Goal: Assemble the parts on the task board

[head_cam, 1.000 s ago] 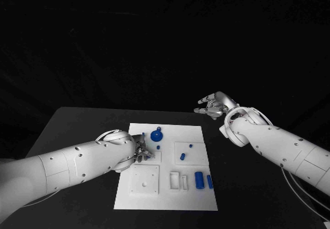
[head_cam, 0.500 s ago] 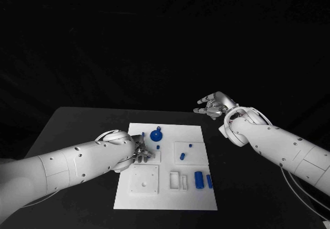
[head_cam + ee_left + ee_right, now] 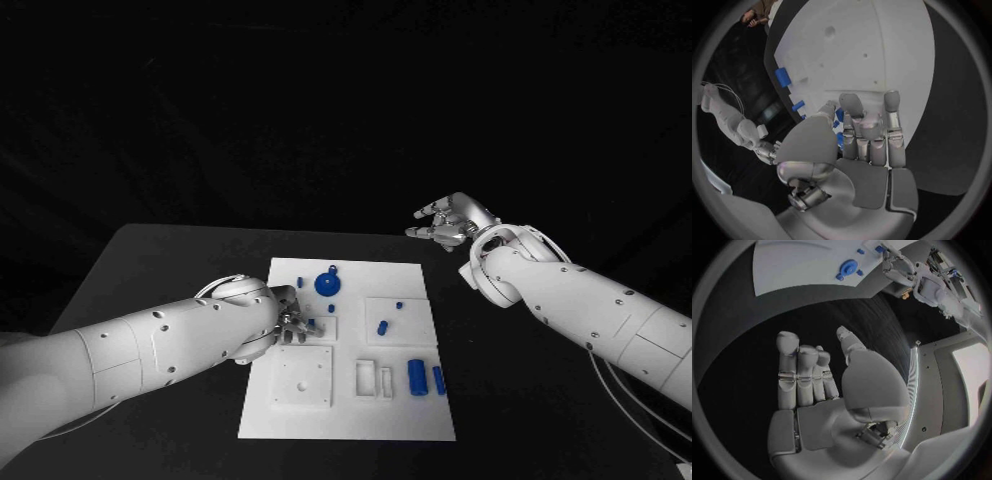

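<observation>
The robot's left silver hand (image 3: 294, 327) is reaching down over the left edge of the white rectangular task board (image 3: 351, 420), fingers gathered near small blue plastic parts (image 3: 382, 327) lying mid-board; whether it is pinching one I cannot tell. The right silver hand (image 3: 450, 221) is hovering spread and empty beyond the board's far right corner. Since a second ago, the left hand is sitting slightly nearer the robot, the right unchanged.

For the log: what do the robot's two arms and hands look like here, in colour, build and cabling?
Both arms are smooth white shells dotted with small dark screw holes. The left hand and right hand are silver metal, with segmented fingers, rounded fingertip pads and a broad smooth thumb cover. Thin pale cables run under the right arm. The left arm has no markings I can make out.
</observation>
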{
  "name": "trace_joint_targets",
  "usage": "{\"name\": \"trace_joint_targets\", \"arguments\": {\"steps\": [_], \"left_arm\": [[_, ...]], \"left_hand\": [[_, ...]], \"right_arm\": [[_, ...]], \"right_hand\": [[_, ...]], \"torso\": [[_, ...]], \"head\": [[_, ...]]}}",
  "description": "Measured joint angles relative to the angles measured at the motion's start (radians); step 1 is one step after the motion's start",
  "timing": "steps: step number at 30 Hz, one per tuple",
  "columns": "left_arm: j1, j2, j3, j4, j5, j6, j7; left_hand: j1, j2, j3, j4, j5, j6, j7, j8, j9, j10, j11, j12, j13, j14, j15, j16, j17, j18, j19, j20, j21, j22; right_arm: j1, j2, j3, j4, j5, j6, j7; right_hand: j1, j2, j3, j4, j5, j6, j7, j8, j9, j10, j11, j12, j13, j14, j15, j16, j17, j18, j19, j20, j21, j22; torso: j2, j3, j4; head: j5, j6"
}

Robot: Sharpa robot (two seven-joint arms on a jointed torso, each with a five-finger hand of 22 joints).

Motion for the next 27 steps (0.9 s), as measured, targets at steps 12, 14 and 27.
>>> {"name": "trace_joint_targets", "arguments": {"steps": [12, 14, 27], "left_arm": [[0.000, -0.013, 0.016, 0.002, 0.010, -0.009, 0.003], [0.000, -0.015, 0.022, 0.004, 0.016, -0.010, 0.005], [0.016, -0.053, 0.097, 0.023, 0.125, -0.008, 0.022]], "left_hand": [[-0.014, -0.123, -0.133, 0.105, -0.052, 0.000, 0.000, 0.000, -0.010, 0.000, 0.000, 0.000, -0.012, -0.007, 0.000, -0.008, -0.016, 0.000, -0.004, -0.004, 0.000, 0.000], [-0.019, -0.128, -0.159, 0.106, -0.052, 0.000, 0.000, 0.000, -0.011, 0.000, 0.000, -0.002, -0.014, -0.007, 0.000, -0.012, -0.020, 0.000, -0.005, -0.006, -0.001, 0.000], [0.021, -0.056, -0.122, 0.079, 0.029, -0.113, 0.036, -0.005, -0.118, 0.000, 0.007, -0.085, -0.024, -0.076, 0.005, -0.081, -0.118, -0.055, -0.018, -0.058, -0.050, 0.000]], "right_arm": [[-0.002, -0.001, 0.000, -0.001, 0.000, 0.000, 0.000], [-0.003, -0.001, 0.000, -0.001, 0.000, 0.000, 0.000], [-0.005, -0.002, 0.000, -0.003, 0.000, 0.000, 0.000]], "right_hand": [[0.000, 0.000, 0.000, 0.000, 0.000, 0.000, 0.000, 0.000, 0.000, 0.000, 0.000, 0.000, 0.000, 0.000, 0.000, 0.000, 0.000, 0.000, 0.000, 0.000, 0.000, 0.000], [0.000, 0.000, -0.003, -0.002, 0.000, 0.000, 0.000, 0.000, 0.000, 0.000, 0.000, 0.000, 0.000, 0.000, 0.000, 0.000, 0.000, 0.000, 0.000, 0.000, 0.000, 0.000], [0.000, 0.000, -0.010, 0.004, 0.005, -0.003, 0.003, 0.000, 0.000, 0.000, 0.000, 0.000, -0.001, 0.000, 0.000, 0.000, 0.000, 0.000, 0.000, 0.000, 0.000, 0.000]], "torso": [[0.000, 0.0006, -0.0006], [0.000, 0.0007, -0.0007], [-0.001, 0.0025, 0.0009]], "head": [[-0.001, 0.000], [-0.001, 0.000], [-0.004, 0.006]]}}
